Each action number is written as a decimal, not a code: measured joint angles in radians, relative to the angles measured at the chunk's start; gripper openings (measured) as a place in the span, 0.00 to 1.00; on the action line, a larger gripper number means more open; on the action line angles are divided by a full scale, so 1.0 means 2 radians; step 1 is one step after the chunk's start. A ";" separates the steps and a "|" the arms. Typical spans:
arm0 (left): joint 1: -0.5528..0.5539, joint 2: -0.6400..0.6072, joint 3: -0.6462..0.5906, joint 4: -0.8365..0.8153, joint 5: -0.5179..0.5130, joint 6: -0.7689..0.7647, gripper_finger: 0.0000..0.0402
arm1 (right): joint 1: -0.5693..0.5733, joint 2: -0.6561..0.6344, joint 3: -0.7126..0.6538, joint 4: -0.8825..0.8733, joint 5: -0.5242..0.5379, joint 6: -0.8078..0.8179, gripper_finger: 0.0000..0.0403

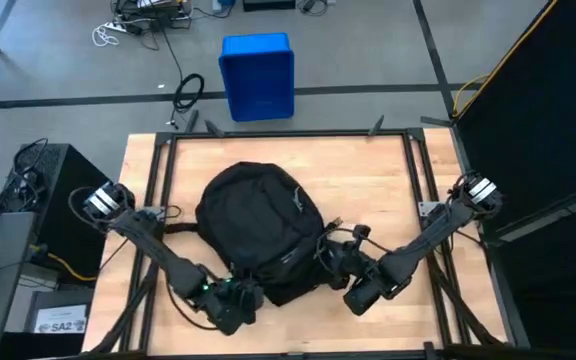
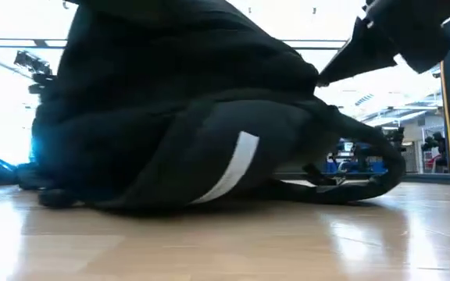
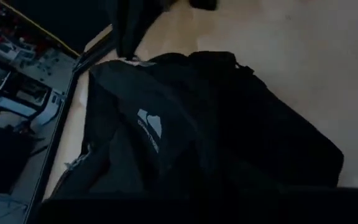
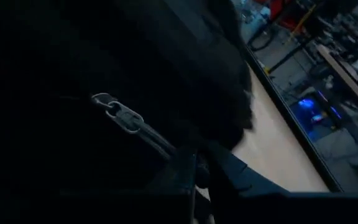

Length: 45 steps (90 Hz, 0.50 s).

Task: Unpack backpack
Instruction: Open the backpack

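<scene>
My left gripper (image 1: pixel 236 303) fingertips are hidden against the backpack (image 1: pixel 258 225); I cannot tell their state. My right gripper (image 1: pixel 334 262) likewise: its wrist view is too dark to resolve them. In the low view the backpack's top is cut off.

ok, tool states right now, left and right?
Left tool: at the backpack's near edge, cannot be told.
Right tool: against the backpack's side, cannot be told.
</scene>
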State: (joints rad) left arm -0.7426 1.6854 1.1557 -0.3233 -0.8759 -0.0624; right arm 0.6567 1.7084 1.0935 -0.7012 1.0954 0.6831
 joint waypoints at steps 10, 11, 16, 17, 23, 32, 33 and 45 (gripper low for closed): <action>-0.014 -0.006 0.000 0.006 0.000 0.002 0.00 | -0.015 0.000 0.000 -0.038 0.002 0.019 0.00; -0.015 -0.006 0.000 0.008 0.002 0.003 0.00 | -0.017 0.000 0.000 -0.041 0.003 0.020 0.00; -0.022 -0.010 0.000 0.024 0.015 0.018 0.00 | -0.028 0.000 0.000 -0.052 0.012 0.021 0.00; -0.023 -0.010 0.000 0.028 0.017 0.022 0.00 | -0.031 0.000 0.000 -0.053 0.014 0.021 0.00; -0.029 -0.012 0.000 0.052 0.024 0.048 0.00 | -0.049 0.000 0.000 -0.054 0.026 0.019 0.00; -0.035 -0.016 0.000 0.070 0.031 0.067 0.00 | -0.076 0.000 0.000 -0.051 0.030 0.009 0.00; -0.035 -0.017 0.000 0.071 0.031 0.068 0.00 | -0.079 0.000 0.000 -0.051 0.030 0.008 0.00; -0.035 -0.017 0.000 0.070 0.031 0.068 0.00 | -0.107 0.000 0.000 -0.050 0.027 -0.015 0.00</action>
State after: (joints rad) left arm -0.8120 1.6504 1.1557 -0.1825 -0.8146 0.0746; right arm 0.4429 1.7084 1.0931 -0.8003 1.1485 0.6526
